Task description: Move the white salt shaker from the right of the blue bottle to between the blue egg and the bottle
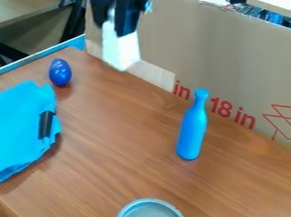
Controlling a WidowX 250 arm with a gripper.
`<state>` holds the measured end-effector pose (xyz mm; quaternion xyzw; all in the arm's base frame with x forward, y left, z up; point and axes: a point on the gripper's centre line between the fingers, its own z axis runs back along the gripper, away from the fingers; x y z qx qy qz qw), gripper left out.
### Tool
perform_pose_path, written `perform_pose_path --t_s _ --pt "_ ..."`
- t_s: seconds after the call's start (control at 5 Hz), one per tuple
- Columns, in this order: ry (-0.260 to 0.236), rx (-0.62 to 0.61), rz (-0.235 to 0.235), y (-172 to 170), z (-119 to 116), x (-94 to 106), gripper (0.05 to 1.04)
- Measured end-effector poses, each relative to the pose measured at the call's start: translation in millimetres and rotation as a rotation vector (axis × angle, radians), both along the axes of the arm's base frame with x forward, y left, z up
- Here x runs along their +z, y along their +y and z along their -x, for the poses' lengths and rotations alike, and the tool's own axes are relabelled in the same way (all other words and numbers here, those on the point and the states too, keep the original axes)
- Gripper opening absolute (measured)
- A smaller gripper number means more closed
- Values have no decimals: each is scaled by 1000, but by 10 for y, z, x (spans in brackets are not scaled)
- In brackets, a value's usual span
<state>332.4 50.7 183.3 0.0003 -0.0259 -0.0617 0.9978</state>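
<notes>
On the brown wood-grain worktop, backed by a tan cardboard panel, lie a folded bright-blue cloth and a round grey dish. The black pincer hangs at upper left, parted just enough to clasp a slim white piece — a holding step, I'd judge, wanting a steady grip and clearance from the cardboard — past an upright blue bottle and dark-blue egg.

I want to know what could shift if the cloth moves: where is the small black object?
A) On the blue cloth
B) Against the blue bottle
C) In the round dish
A: the small black object lies on the blue cloth, near the edge that faces the blue bottle.
</notes>
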Motion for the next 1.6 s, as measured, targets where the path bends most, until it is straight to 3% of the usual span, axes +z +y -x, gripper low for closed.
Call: perform_pose_path --t_s 0.2,0.6,0.8,1.0,1.2,1.4,1.6 --pt "55 11 -13 187 -135 -211 600" --pt "145 20 -59 354 -288 -829 600" --pt "155 25 -65 384 -378 -1048 600" --pt "145 16 -62 386 -453 -1079 600" --pt "143 22 -52 375 -482 -1079 671" --pt "171 47 -37 352 -449 -1048 964" --pt "204 83 -20 333 -390 -983 1009"
